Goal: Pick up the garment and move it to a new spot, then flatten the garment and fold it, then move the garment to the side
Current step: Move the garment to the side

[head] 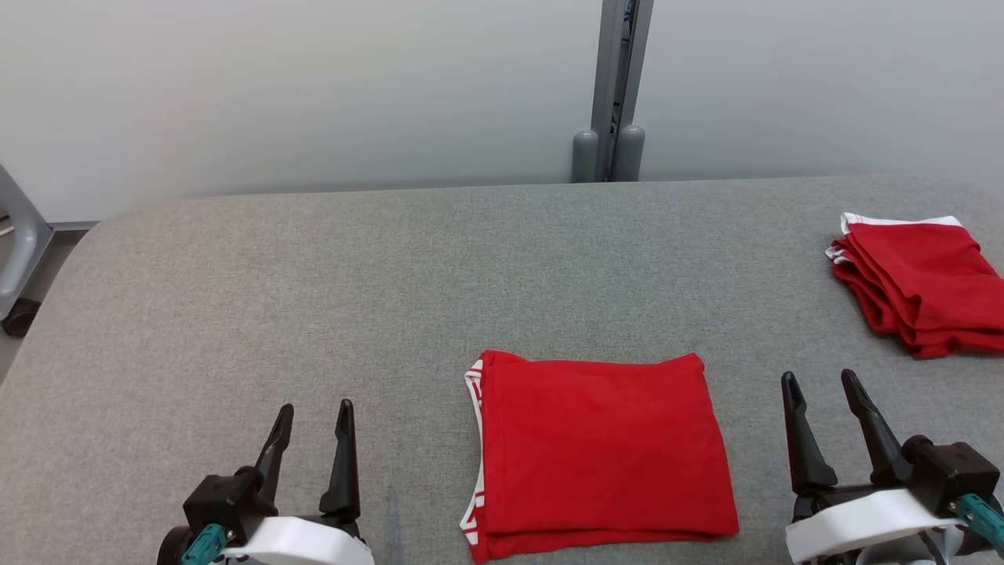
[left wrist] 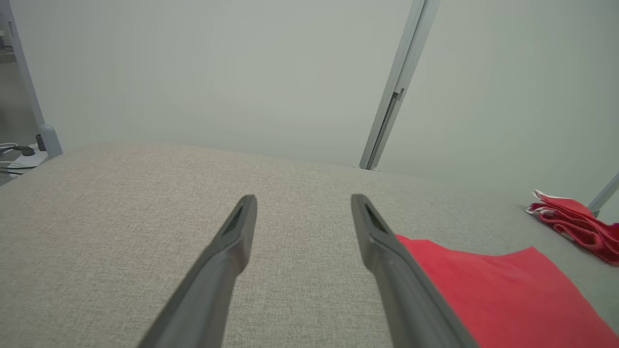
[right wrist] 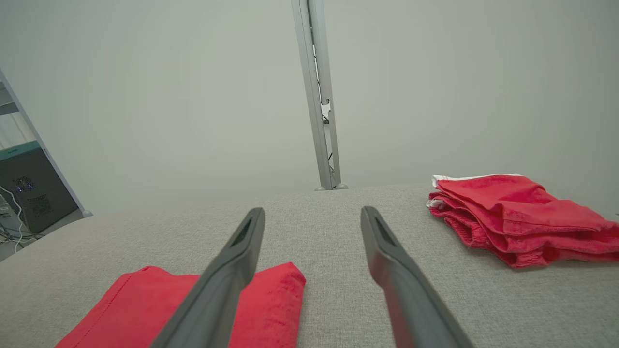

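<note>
A red garment (head: 600,451) with white trim lies folded into a neat rectangle on the grey table (head: 314,298), near the front edge. It shows at the lower right of the left wrist view (left wrist: 503,295) and at the lower left of the right wrist view (right wrist: 271,304). My left gripper (head: 314,420) stands open to the garment's left, nothing between its fingers. To the garment's right my right gripper (head: 823,384) is open and empty too. Neither touches the cloth.
A stack of folded red garments (head: 922,286) with white edges lies at the table's right edge, also in the right wrist view (right wrist: 517,217). A grey post (head: 616,94) stands behind the table against a pale wall. A grey chair base (head: 16,259) sits at the far left.
</note>
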### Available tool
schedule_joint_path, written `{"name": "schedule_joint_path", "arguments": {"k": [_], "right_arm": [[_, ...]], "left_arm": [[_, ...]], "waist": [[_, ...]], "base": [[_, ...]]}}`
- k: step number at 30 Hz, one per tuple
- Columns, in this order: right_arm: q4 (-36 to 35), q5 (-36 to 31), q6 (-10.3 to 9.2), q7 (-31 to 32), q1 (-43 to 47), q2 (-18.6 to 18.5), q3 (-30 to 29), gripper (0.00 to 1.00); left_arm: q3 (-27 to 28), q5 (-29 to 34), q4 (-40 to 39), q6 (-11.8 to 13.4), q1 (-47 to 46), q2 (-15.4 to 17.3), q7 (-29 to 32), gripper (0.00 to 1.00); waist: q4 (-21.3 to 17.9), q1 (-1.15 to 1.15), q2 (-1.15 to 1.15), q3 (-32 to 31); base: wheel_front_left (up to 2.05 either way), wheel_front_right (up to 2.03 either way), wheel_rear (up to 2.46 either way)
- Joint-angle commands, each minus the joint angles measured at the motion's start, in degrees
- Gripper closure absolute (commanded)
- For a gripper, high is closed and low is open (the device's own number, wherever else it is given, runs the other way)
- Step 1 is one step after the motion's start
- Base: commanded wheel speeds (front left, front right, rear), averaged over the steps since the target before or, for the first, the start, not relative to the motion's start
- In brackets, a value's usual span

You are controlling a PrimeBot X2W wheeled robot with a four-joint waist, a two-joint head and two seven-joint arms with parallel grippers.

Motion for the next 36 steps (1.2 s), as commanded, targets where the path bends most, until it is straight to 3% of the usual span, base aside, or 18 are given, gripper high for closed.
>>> {"name": "schedule_joint_path", "arguments": {"k": [1,8,13,15,25,36], "right_arm": [[0.10,0.13,0.01,-0.24,-0.23,-0.28,-0.25,0.00],[1.72,-0.77,0.01,0.80,-1.25,-0.29,-0.22,0.00],[2.95,-2.17,0.01,7.53,-3.28,-1.07,1.36,0.00],[3.54,0.57,0.01,14.31,-4.64,-3.32,3.39,0.00],[3.64,11.91,0.01,30.56,-7.65,-10.82,8.81,0.00],[10.64,21.21,0.01,36.02,-11.37,-13.22,13.18,0.00]], "left_arm": [[0.40,0.49,-0.02,-0.48,-0.14,0.15,-0.06,0.00],[0.70,1.12,-0.16,-0.50,-0.41,-0.13,-0.06,0.00],[0.68,1.33,-0.24,-0.70,-0.97,-0.32,-0.06,0.00],[0.69,1.46,-0.29,-0.85,-1.31,-0.41,-0.06,0.00],[0.77,1.75,-0.31,-1.06,-2.74,-0.62,-0.06,0.00],[1.47,2.38,-0.54,-1.39,-4.14,-0.62,-0.06,0.00]], "waist": [[0.00,0.00,0.00,0.02],[0.00,0.00,0.00,0.20],[0.19,0.00,0.00,0.73],[0.40,0.00,0.00,1.24],[1.88,0.00,0.00,3.13],[4.24,0.00,0.00,5.53]], "base": [[0.00,0.00,0.00],[0.00,0.00,0.00],[0.00,0.00,0.00],[0.00,0.00,0.00],[0.00,0.00,0.00],[0.00,0.00,0.00]]}}
